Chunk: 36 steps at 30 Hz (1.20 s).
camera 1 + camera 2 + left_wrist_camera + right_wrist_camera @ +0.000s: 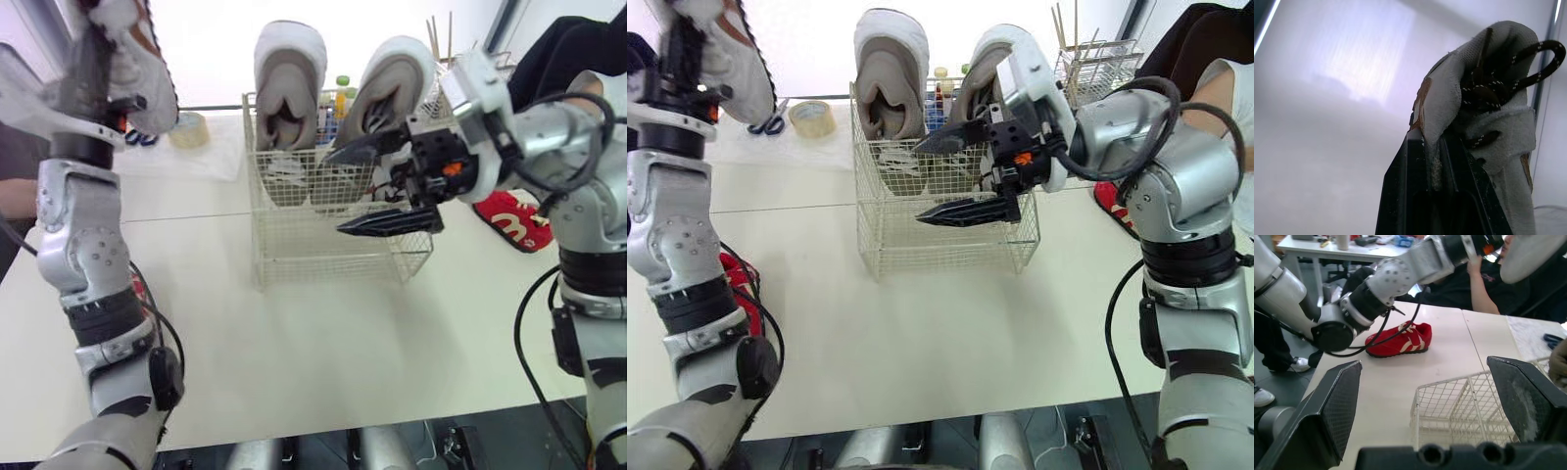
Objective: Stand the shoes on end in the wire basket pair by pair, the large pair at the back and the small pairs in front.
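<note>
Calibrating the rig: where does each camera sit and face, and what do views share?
Eye views: head-mounted, looking down over both arms at the wire basket.
Left wrist view: along the raised left pincer, shut on a white shoe.
Right wrist view: along the open right pincer, over the basket's corner toward the left arm and a red shoe.
Shared: the basket, eye and right wrist views.

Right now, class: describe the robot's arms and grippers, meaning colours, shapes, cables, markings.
The left arm and right arm are silver-grey rounded shells with black joint bands and loose black cables. The right gripper has black tapered fingers and an orange mark at its base; the left gripper is black too.
</note>
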Available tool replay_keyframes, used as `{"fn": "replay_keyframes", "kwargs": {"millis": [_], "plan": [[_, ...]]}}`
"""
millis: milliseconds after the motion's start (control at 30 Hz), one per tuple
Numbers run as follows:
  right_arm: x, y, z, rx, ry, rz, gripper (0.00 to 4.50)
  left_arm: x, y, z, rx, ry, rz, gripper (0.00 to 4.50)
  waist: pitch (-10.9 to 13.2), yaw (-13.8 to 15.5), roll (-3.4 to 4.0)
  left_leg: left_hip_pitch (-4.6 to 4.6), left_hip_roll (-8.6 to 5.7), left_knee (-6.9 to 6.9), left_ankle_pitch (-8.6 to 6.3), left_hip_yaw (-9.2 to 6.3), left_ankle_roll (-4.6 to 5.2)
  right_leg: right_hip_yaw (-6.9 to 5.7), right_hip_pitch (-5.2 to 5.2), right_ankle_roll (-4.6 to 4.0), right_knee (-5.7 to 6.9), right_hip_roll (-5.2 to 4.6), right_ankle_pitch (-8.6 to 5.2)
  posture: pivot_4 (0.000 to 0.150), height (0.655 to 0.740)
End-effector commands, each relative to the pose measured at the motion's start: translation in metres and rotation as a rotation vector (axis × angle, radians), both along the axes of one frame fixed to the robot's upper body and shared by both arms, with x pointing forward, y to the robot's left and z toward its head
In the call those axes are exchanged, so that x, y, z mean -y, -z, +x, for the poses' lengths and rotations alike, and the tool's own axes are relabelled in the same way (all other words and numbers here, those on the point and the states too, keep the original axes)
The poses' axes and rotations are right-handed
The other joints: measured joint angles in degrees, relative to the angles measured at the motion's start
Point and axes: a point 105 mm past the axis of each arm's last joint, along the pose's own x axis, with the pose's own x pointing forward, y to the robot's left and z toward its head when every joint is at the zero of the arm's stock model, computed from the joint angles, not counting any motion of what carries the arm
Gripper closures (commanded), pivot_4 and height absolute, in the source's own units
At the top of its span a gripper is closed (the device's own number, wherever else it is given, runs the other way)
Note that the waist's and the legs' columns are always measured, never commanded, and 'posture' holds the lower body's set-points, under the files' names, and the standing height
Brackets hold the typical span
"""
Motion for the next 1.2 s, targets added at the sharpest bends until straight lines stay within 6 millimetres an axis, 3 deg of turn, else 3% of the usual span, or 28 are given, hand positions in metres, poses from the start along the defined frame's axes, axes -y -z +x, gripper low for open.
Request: {"fn": "replay_keyframes", "kwargs": {"millis": [33,133,433,700,1200], "plan": [[0.004,-0.014,-0.002,0.069,-0.011,0.007,0.0,0.026,-0.007,-0.018,0.078,0.013,0.086,4.49,0.0,0.5,0.0,0.0,-0.03,0.03,0.0,0.01,0.0,0.01,0.01,0.0,0.0,-0.01,0.0,0.15,0.74],[0.003,-0.015,0.001,0.079,-0.012,0.009,0.0,0.037,0.001,-0.016,0.094,0.003,0.119,4.49,0.0,0.9,0.01,0.04,-0.02,0.08,-0.05,0.01,0.09,0.01,0.03,-0.01,0.03,0.02,0.01,0.15,0.74],[0.01,-0.02,0.0,0.094,0.026,0.007,0.0,0.094,0.031,0.002,0.192,0.017,0.282,4.49,0.0,0.9,0.01,0.01,-0.02,0.07,-0.02,0.02,0.13,0.01,0.02,-0.02,-0.02,0.01,0.01,0.15,0.74],[0.012,-0.022,-0.001,0.089,0.062,0.003,0.0,0.122,0.062,0.01,0.221,0.048,0.313,4.49,0.0,0.9,0.03,0.01,0.01,0.05,-0.11,0.02,0.27,0.01,-0.02,-0.02,-0.01,0.0,0.01,0.15,0.74],[0.009,-0.028,-0.009,0.067,0.07,-0.026,0.0,0.146,0.118,0.031,0.218,-0.076,0.372,4.49,-0.1,1.4,0.07,0.0,0.0,0.06,-0.19,0.01,0.25,-0.01,0.0,-0.02,-0.03,-0.03,0.01,0.15,0.74]]}}
